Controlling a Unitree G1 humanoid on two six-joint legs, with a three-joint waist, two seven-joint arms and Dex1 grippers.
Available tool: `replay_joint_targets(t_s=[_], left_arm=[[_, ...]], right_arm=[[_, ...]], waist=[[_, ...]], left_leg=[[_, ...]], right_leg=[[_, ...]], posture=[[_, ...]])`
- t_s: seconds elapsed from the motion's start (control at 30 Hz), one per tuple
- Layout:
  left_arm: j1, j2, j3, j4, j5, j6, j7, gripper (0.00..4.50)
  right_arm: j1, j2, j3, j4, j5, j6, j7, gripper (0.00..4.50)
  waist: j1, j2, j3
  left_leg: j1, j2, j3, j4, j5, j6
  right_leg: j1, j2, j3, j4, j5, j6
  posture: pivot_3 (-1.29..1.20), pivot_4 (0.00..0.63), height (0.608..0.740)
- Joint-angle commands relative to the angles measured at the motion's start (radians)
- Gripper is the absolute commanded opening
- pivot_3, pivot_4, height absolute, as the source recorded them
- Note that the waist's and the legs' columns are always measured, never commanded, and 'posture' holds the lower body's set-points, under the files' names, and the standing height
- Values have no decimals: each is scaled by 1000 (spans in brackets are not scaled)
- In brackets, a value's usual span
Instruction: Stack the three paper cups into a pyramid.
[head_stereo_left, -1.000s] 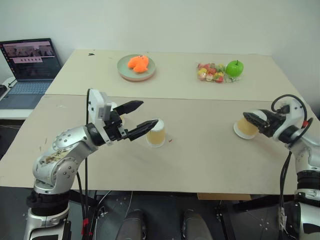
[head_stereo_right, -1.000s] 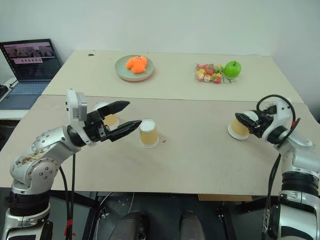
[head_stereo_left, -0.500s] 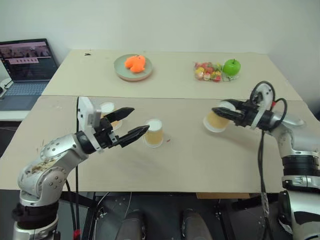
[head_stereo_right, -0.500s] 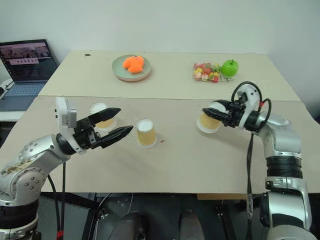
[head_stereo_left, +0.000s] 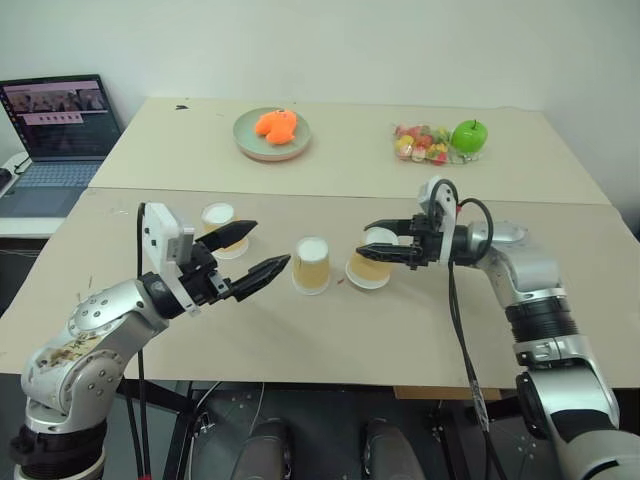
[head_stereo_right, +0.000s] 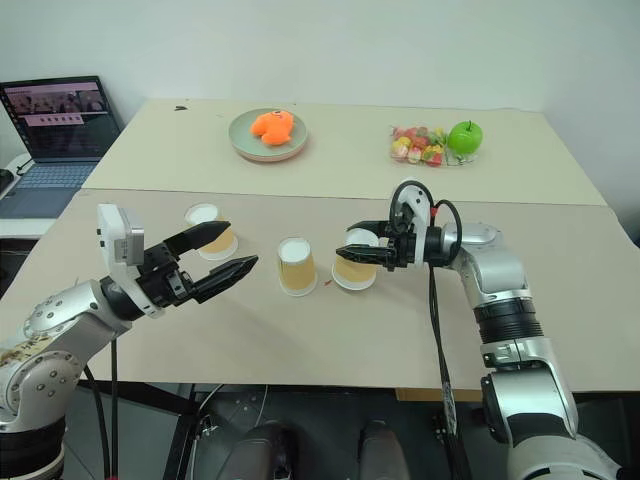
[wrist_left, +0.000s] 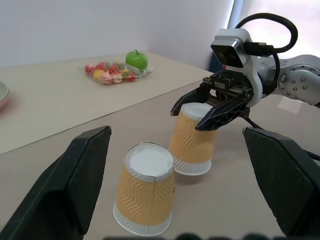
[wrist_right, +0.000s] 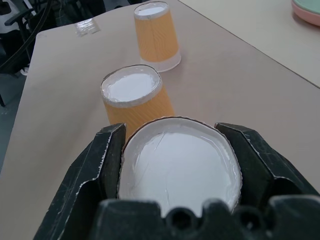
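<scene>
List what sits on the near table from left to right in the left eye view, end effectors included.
Left end effector → middle paper cup → held paper cup, gripped by the right end effector. The third cup overlaps the left end effector, so it is left out.

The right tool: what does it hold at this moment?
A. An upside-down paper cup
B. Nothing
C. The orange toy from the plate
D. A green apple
A: the right tool is shut on an upside-down paper cup, beside the middle cup.

Three upside-down tan paper cups (head_stereo_left: 311, 265), (head_stereo_left: 219, 227), (head_stereo_left: 371, 260), unstacked, in a row
</scene>
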Motion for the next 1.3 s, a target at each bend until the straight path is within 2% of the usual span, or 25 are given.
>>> replay_joint_targets(t_s=[0.03,0.33,0.87,0.9,1.0,1.03,1.17,1.3], left_arm=[[1,-1,18,-46,-5,-28,12,4500],[0,-7,12,-49,-3,-31,23,4500],[-16,-17,5,-40,2,-36,33,4500],[-17,-18,5,-40,2,-37,33,4500],[-20,-21,6,-36,3,-38,33,4500],[-21,-22,5,-36,5,-38,34,4500],[-24,-25,4,-32,6,-39,33,4500],[-31,-32,0,-21,7,-41,30,4500]], right_arm=[[-42,27,-5,35,-16,-56,8,2623],[-63,91,13,73,-38,-88,7,2623],[-44,126,3,89,-67,-103,-26,2623],[-45,133,-3,98,-65,-101,-33,3409],[-41,141,-7,106,-59,-92,-29,4013],[-39,141,-6,104,-58,-90,-26,4476],[-29,128,8,84,-68,-73,-21,4476],[-50,82,-43,55,-6,33,7,4476]], waist=[[-2,0,0],[-1,0,0],[-2,0,0],[-2,0,0],[-2,0,0],[-2,0,0],[-2,0,0],[-1,0,0]], left_leg=[[0,0,0,0,0,0],[0,0,0,0,0,0],[0,0,0,0,0,-1],[0,0,0,0,0,-1],[0,0,0,0,0,-1],[0,0,0,0,0,-1],[0,0,0,0,0,-1],[0,0,0,0,0,-1]], right_leg=[[0,0,0,0,0,0],[0,0,0,0,0,0],[0,0,0,0,0,0],[0,0,0,0,0,0],[0,0,0,0,0,0],[0,0,0,0,0,0],[0,0,0,0,0,0],[0,0,0,0,0,0]], posture=[[0,150,676],[0,150,676],[0,150,676],[0,150,676],[0,150,676],[0,150,676],[0,150,676],[0,150,676]])
